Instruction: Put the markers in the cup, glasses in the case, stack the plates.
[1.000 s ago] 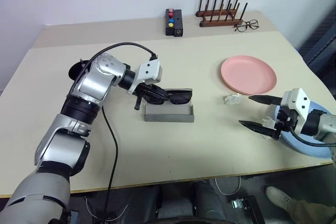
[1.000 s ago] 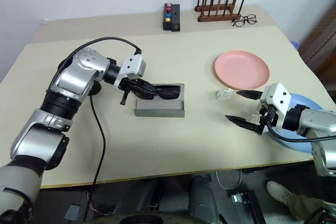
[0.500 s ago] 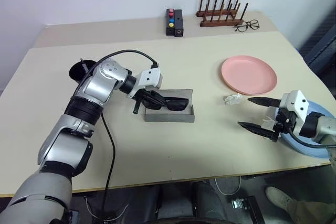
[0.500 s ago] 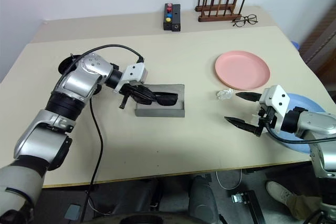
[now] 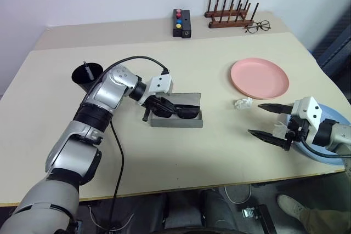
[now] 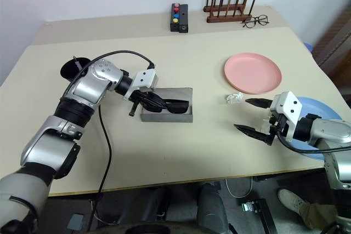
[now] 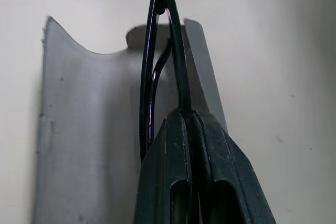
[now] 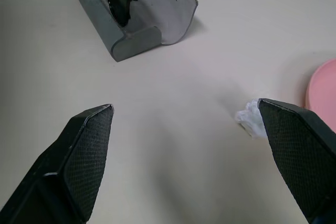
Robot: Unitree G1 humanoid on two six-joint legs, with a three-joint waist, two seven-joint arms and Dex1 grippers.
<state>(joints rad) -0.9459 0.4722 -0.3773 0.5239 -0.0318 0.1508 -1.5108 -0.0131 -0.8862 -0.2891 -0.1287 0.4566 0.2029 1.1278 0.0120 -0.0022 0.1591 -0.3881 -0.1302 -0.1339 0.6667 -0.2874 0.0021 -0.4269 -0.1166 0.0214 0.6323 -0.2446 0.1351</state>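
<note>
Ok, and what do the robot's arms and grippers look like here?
Both arms are silver-grey metal segments with black joints. A black cable loops along the left arm. Each wrist carries a white block, ahead of two pointed black fingers: left gripper, right gripper.

glasses (image 7: 157, 66): glossy black plastic | case (image 7: 84, 129): matt grey (faintly scuffed) | pink plate (image 5: 259, 77): smooth, matt | rack (image 5: 230, 12): dark wood | table (image 5: 192, 152): matt beige

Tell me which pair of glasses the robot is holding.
The black sunglasses, pinched in the left gripper over the grey case. The thin wire-framed pair lies untouched by the wooden rack.
</note>
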